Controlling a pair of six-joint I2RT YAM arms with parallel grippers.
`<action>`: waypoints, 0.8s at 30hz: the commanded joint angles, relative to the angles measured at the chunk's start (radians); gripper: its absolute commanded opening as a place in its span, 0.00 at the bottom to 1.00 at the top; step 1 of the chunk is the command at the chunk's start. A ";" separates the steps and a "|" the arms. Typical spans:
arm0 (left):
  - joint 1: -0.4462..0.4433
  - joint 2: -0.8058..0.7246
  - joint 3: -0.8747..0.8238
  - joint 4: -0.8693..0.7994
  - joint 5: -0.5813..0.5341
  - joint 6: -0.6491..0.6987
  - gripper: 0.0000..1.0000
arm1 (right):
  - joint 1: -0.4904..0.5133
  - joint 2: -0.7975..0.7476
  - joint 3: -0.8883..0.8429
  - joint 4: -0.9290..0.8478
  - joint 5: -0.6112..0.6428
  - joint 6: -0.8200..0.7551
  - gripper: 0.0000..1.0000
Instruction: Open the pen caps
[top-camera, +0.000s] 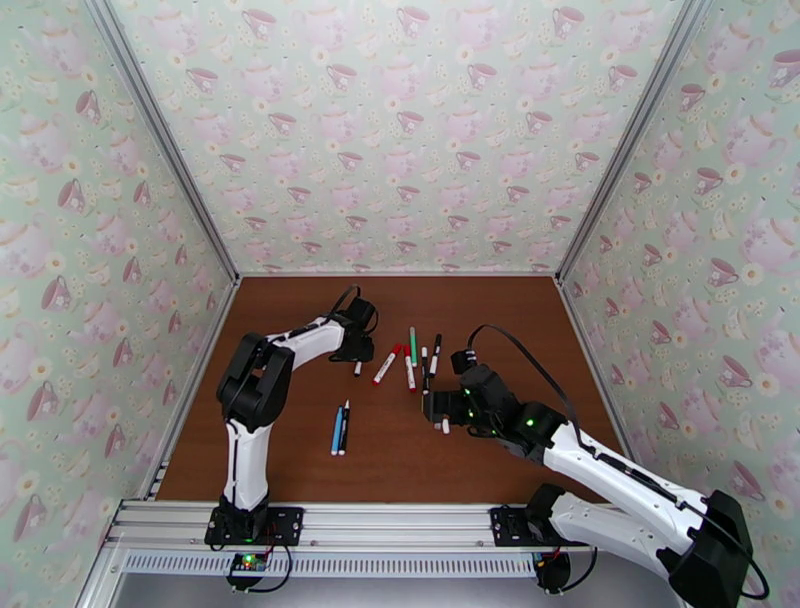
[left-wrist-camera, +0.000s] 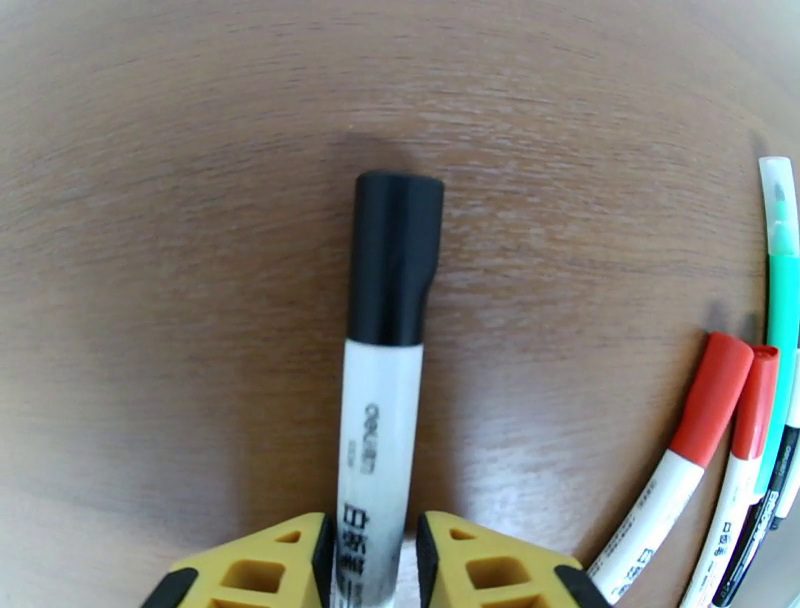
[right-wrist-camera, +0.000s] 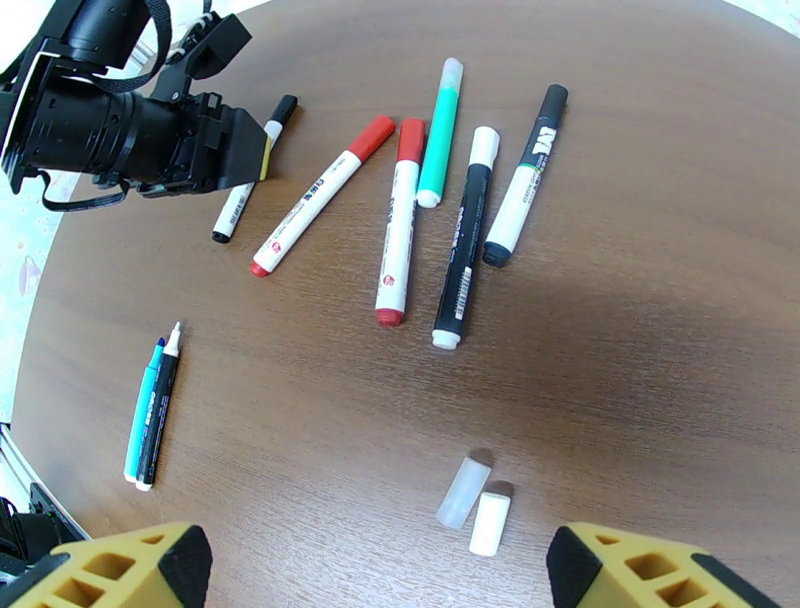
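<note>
Your left gripper (left-wrist-camera: 370, 560) straddles the black-capped pen (left-wrist-camera: 378, 440), clamped or not you cannot tell; bring your wide-open right gripper (right-wrist-camera: 380, 560) to its cap (left-wrist-camera: 395, 260).

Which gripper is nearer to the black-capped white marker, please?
Left. The left gripper straddles that marker's barrel; the right gripper hovers apart, over two loose pale plastic caps.

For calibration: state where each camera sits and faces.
Top external: above, behind the bases, looking down at the table; left arm, right arm show.
Left wrist: low over the table, facing the black-capped pen straddled by the left end effector.
Right wrist: higher, facing the pen row and two loose caps; right end effector and left arm show.
Shared: both wrist views show the black-capped pen.
</note>
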 joint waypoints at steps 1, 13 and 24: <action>0.005 0.032 0.034 -0.018 -0.019 0.020 0.27 | -0.006 -0.006 0.020 0.005 -0.004 0.015 0.95; 0.002 -0.045 -0.008 0.002 0.032 0.034 0.15 | -0.005 0.000 0.023 0.009 -0.019 0.050 0.94; -0.010 -0.353 -0.275 0.180 0.291 0.051 0.15 | -0.089 0.003 -0.035 0.257 -0.285 0.172 0.81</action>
